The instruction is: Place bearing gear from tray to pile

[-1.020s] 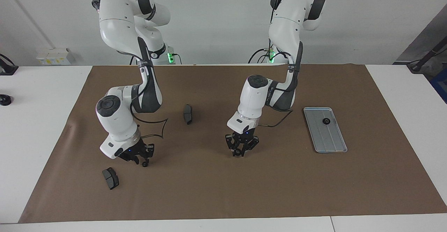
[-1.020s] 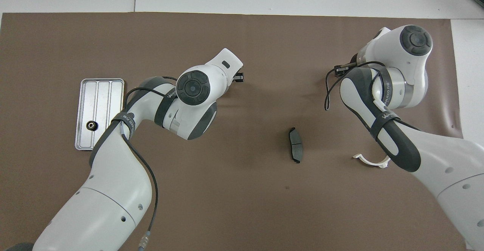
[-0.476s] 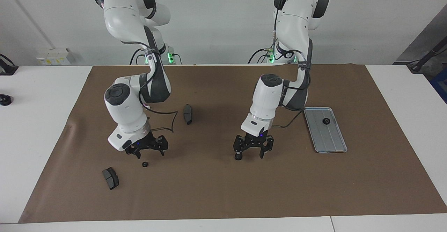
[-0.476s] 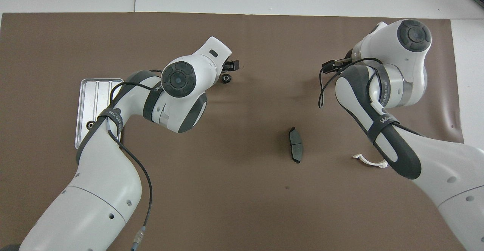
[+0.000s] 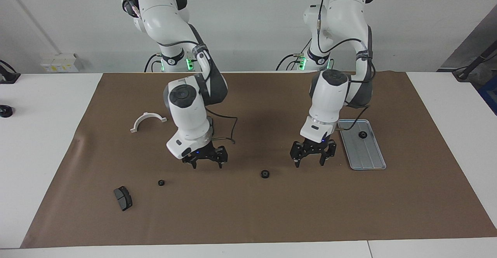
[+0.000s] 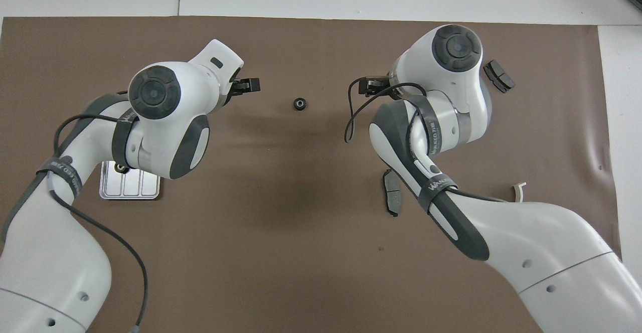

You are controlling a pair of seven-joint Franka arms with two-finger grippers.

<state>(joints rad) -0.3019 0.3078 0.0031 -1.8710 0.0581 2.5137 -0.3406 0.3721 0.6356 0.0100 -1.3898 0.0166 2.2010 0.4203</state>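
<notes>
A: What covers the worktop [image 5: 46, 106]?
B: A brown paper sheet [image 5: 248, 215], creased at one edge.
A: And off the sheet?
B: A white socket box [image 5: 60, 62] by the wall; a small black object [image 5: 5, 111] near the worktop's edge

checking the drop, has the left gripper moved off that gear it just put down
Yes. The left gripper, open and empty, has swung toward the tray; the gear now lies alone on the mat.
</notes>
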